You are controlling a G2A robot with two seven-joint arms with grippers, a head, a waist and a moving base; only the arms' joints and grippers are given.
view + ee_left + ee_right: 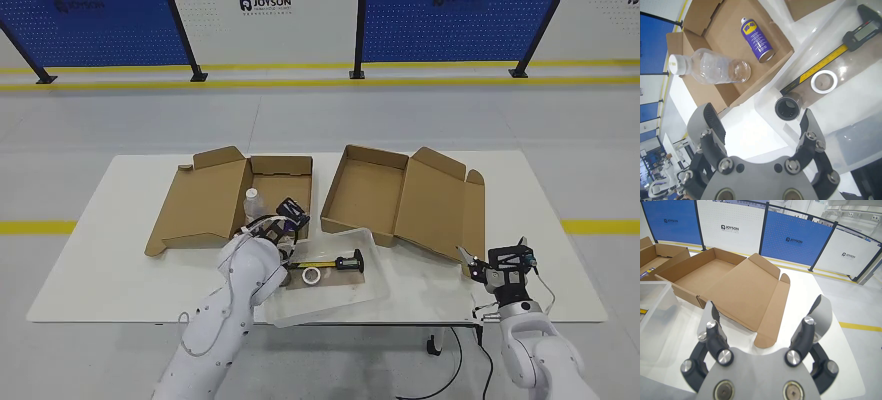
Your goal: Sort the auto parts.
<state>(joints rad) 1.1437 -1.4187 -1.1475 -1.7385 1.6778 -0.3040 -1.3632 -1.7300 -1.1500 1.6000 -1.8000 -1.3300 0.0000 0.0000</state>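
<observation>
We see matt brown cardboard in the box (725,36), a glossy clear plastic bottle (715,69), a shiny metal spray can (756,40) and a smooth translucent plastic bin (657,306). The left gripper (757,110) carries ribbed black rubber pads (714,121) on satin metal.

left fingers (713,121) spread wide; right fingers (710,313) too

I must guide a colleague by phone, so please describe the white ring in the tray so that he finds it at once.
On the white table stands a clear plastic tray. Inside it, the white ring lies flat beside the yellow bar of the caliper. It is the only white part there; the black cylinder nearby is a dark tube.
</observation>
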